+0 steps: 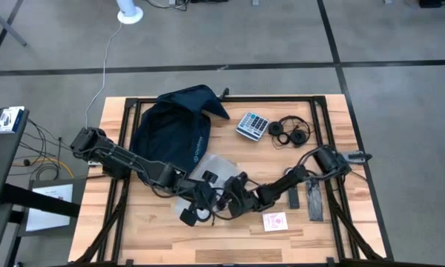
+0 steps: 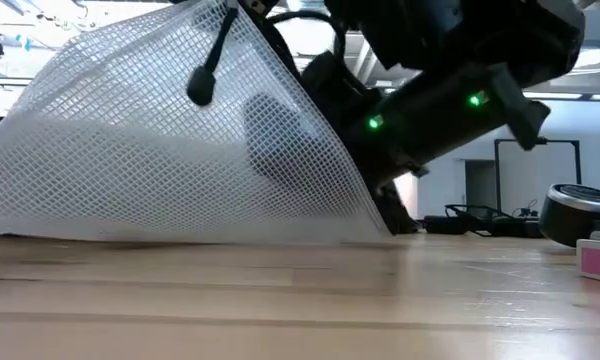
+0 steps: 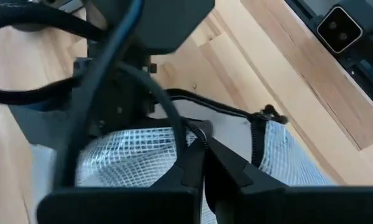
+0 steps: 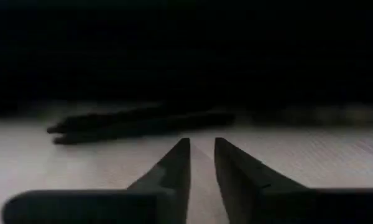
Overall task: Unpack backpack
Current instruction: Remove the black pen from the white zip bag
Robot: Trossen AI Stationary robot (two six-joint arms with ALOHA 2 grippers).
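Wood-slat table [image 1: 156, 237] on grey floor; left tool [image 1: 200, 194] pinches mesh pouch [image 2: 160, 150]; right tool [image 4: 202, 163] narrow gap.

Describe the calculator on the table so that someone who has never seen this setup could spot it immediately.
Start at the dark navy backpack on the far half of the wooden table. Just to its right lies the calculator, a small grey slab turned at an angle. Unlike the black headphones beside it, it is flat, light-coloured and covered with a grid of keys.

wooden table [image 1: 156, 237] with backpack [image 1: 174, 130], calculator [image 1: 252, 124], headphones [image 1: 291, 132], mesh pouch [image 1: 208, 172], pink card [image 1: 275, 221]
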